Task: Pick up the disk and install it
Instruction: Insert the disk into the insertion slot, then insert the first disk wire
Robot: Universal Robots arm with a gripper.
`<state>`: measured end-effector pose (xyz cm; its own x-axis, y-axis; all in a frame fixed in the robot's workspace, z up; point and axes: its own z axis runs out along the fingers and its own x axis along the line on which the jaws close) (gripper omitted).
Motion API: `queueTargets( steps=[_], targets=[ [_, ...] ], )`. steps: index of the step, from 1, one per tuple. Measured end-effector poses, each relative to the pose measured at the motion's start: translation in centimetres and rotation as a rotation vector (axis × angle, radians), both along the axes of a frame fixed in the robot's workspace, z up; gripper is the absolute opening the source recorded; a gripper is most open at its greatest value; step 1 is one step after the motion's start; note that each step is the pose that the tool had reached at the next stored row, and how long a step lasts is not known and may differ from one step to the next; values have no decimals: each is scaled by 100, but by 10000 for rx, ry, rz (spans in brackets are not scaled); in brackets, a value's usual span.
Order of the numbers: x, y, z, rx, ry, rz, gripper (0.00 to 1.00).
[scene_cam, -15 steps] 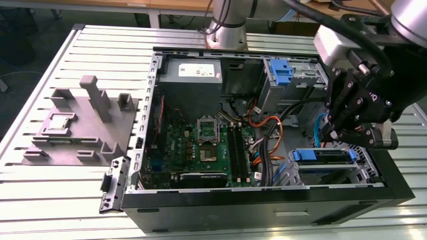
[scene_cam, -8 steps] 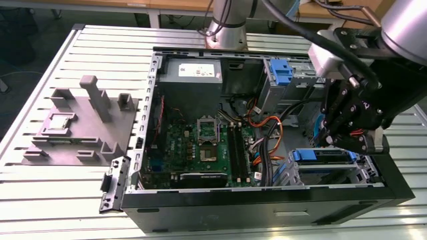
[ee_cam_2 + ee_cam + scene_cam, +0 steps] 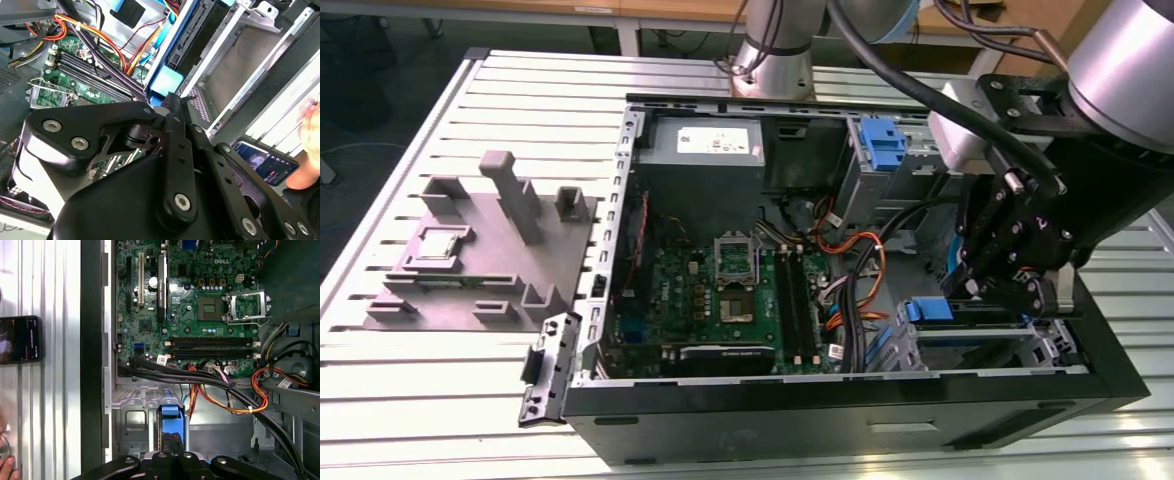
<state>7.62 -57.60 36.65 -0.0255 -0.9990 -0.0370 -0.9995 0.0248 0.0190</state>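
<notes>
Hovering low over the open computer case point(image 3: 854, 425), the gripper point(image 3: 172, 442) is right down at the drive cage point(image 3: 135, 415), in the corner of the case on the exterior view's right. And there's the disk point(image 3: 171, 422): it stands on edge in a slot of that cage, its bright blue carrier showing as a narrow strip with a paler blue tab at the end that faces the gripper. In the second wrist view the carrier's long blue rail runs along the metal wall of the slot.

Now the fingers point(image 3: 168, 442): two dark ridged bars pressed together, no gap between them that I can see. Their tips sit right at the tab end of the carrier; touching it or just short of it, I can't tell.

Past the cage lies the green motherboard point(image 3: 200, 305), flat in the case, and a bundle of orange and black cables point(image 3: 225, 402) sweeps between board and cage. A grey power-supply box point(image 3: 707, 145) sits in the far corner of the case in the exterior view.

Out on the slatted table point(image 3: 427, 400), a grey fixture point(image 3: 467, 250) with upright posts stands on the exterior view's left of the case. A phone point(image 3: 20, 339) lies on the slats just beside the case wall, screen lit, and a person's hand point(image 3: 310, 120) is near it.
</notes>
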Motion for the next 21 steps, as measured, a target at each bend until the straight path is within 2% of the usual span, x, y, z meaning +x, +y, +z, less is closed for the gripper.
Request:
queueTargets(
  steps=[13, 19, 21],
  targets=[
    [7, 0, -9, 4, -3, 0, 10],
    [186, 0, -9, 3, 22, 0, 10],
    [203, 1, -8, 3, 21, 84, 10]
  ],
)
